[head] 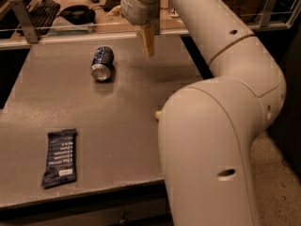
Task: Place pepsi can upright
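Note:
The pepsi can (pixel 102 64) is dark blue with silver rims. It lies on its side on the grey table (pixel 94 117) toward the back left, its silver end facing me. My gripper (pixel 148 42) hangs from the white arm above the table's back middle, to the right of the can and apart from it, holding nothing.
A flat dark blue snack wrapper (pixel 59 157) lies near the table's front left. A sliver of a yellow sponge (pixel 158 114) shows beside my arm, which covers the table's right side. A keyboard (pixel 41 11) and shelf rail stand behind the table.

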